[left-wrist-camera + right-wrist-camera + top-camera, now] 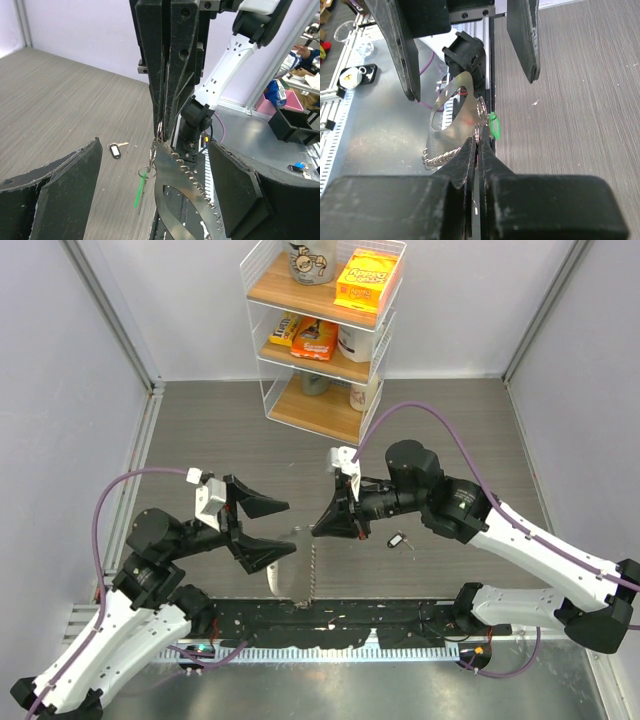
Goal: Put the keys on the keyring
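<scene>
The right gripper [322,527] has its two fingers pressed together on the top of the keyring [159,134]. The keyring hangs down from that pinch, up off the counter [200,430]. Its long way runs up and down, and its green piece [141,187] dangles at the bottom. A shiny flat metal piece [180,185] hangs right beside it.

The left gripper [285,527] is wide apart and holds nothing. It is just to the left of the right gripper. From the left wrist view, the keyring hangs in the gap between its two fingers without touching them.

One key [397,539] lies flat on the counter, to the right of the keyring and close under the right arm. The right arm is nearer to it, but that gripper is busy. The left gripper is free, I think, but the keyring is between it and the key. The key points down and to the right in the top view. I can see only this one key for sure.

At the far side stands a wire shelf rack [262,340]. It holds a yellow box [367,280], an orange pack [315,338] and some cups. No key is in it.
</scene>
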`<action>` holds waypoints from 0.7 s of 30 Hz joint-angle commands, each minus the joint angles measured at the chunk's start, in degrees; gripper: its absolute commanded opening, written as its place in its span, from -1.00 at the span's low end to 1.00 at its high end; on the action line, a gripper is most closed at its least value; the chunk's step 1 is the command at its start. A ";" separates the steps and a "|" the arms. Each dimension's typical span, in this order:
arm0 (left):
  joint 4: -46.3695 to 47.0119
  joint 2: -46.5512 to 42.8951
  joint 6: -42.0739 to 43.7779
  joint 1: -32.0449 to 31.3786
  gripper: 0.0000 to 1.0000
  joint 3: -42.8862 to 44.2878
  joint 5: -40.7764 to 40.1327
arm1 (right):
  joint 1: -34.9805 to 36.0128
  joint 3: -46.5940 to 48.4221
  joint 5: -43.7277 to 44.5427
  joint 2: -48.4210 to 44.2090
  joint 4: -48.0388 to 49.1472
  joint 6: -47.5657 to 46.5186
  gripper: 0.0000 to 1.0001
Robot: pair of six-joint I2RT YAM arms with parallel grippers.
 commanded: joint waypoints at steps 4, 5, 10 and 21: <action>6.91 1.95 -1.49 -0.16 0.83 1.81 5.07 | 1.20 4.19 -0.91 -2.27 2.15 4.62 -0.90; 7.26 2.39 -1.84 -0.16 0.83 1.73 5.51 | 1.46 4.36 -0.83 -2.27 2.07 4.54 -0.89; 9.19 4.32 -2.64 -0.25 0.84 1.81 6.83 | 2.43 5.59 -0.65 -2.27 1.19 4.01 -0.89; 10.87 6.44 -3.16 -0.25 0.64 2.08 9.20 | 5.33 8.14 1.81 -2.36 -1.18 2.08 -0.90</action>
